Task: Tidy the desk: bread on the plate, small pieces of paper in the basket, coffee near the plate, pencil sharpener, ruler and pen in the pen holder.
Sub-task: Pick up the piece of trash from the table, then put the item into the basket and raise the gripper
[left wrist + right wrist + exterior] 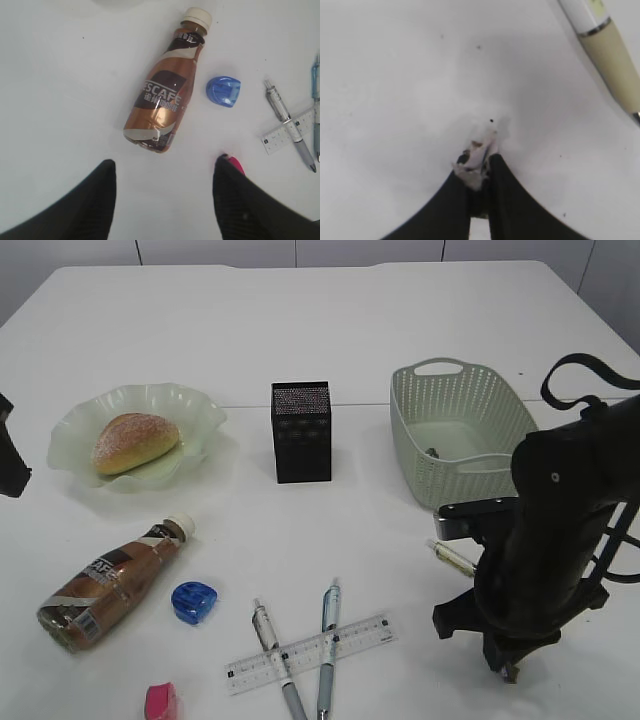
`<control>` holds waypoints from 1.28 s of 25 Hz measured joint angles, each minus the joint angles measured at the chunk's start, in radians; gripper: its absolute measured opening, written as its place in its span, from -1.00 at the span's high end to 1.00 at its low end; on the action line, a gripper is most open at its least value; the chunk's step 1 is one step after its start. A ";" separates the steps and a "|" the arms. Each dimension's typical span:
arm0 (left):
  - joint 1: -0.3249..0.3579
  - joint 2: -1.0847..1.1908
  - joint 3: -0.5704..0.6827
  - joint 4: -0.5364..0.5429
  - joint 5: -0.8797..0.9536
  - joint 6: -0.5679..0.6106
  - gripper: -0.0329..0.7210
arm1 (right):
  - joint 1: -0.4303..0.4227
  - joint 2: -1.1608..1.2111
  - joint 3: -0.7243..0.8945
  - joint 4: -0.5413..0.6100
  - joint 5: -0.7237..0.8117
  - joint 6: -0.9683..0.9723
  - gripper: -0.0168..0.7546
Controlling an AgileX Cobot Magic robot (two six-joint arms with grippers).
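Down at the table's near right, the right claw (479,172) is pinched shut on a paper scrap (476,159) by one thin edge, so it may slip free before reaching the basket (412,440).

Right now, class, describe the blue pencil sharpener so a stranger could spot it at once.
Start at the coffee bottle lying on its side at the table's front left. Just right of it, apart from it, sits the blue pencil sharpener. It is the only blue, rounded piece; the pink item nearer the front edge is smaller.
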 joint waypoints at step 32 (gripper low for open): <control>0.000 0.000 0.000 0.002 -0.025 0.000 -0.24 | -0.192 0.121 -0.717 -0.152 0.090 -0.034 -0.51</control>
